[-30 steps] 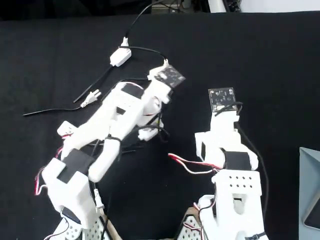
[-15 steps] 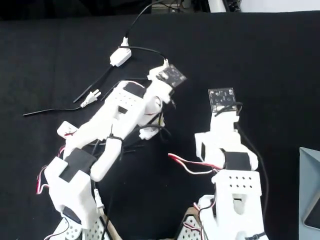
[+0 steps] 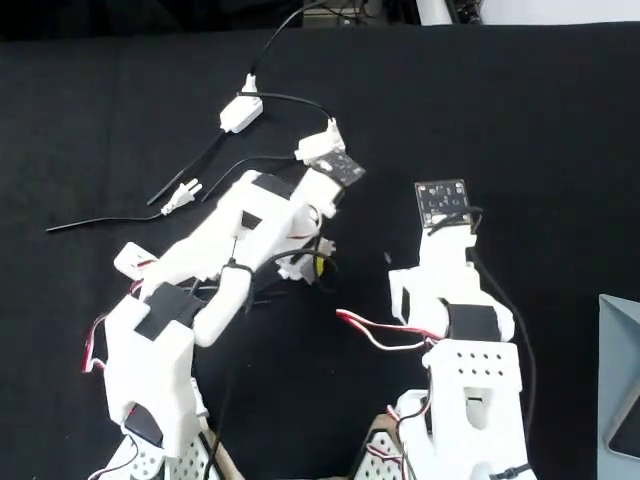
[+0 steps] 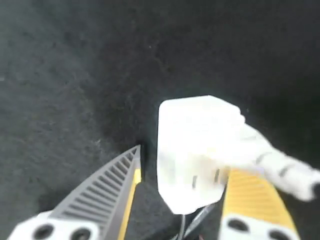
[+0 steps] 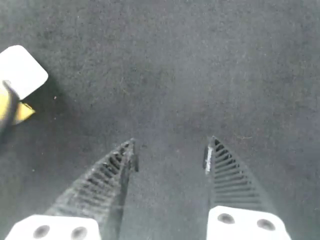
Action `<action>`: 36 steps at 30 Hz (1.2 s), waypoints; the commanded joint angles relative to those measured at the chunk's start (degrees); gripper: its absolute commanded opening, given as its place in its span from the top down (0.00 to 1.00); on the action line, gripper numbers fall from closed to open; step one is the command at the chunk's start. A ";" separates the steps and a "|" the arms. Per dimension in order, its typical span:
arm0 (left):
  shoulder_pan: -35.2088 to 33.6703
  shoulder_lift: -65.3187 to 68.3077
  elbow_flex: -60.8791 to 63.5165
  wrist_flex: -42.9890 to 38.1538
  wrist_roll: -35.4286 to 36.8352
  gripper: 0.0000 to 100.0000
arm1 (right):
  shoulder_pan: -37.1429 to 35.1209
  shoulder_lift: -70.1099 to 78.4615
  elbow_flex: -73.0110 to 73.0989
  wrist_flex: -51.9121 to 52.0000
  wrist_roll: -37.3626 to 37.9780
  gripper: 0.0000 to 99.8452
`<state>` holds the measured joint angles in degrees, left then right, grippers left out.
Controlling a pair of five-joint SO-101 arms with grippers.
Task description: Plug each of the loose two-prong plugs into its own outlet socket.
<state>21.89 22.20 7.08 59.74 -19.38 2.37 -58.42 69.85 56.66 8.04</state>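
Left jaws: part open around a white socket (image 4: 197, 145); it touches the yellow jaw, with a gap at the grey one.
Right jaws: part open, holding nothing, over the black worktop (image 5: 165, 60).
Socket: 2 slots face the left wrist camera.
Plug (image 3: 182, 194): loose, 2 prongs, lying on the worktop well apart from both arms' jaws.
Second socket (image 3: 240, 112): white, on a cable, beyond the plug.
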 commanded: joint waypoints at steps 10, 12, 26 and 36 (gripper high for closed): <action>-2.33 -2.11 -11.82 -0.88 1.58 0.95 | 0.18 -1.27 -0.31 -1.05 0.35 0.78; -2.77 -2.46 -15.34 -0.88 1.58 0.96 | 0.18 -1.27 -0.31 -1.05 0.26 0.78; -9.10 8.97 -43.47 -5.45 1.67 0.96 | 0.18 -1.27 -0.31 -1.05 0.44 0.78; -14.37 21.45 -60.09 -0.70 13.19 0.76 | 0.18 -1.10 -0.31 -1.05 0.53 0.78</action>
<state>9.14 44.53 -45.85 56.66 -8.75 2.37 -58.77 69.85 56.66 8.04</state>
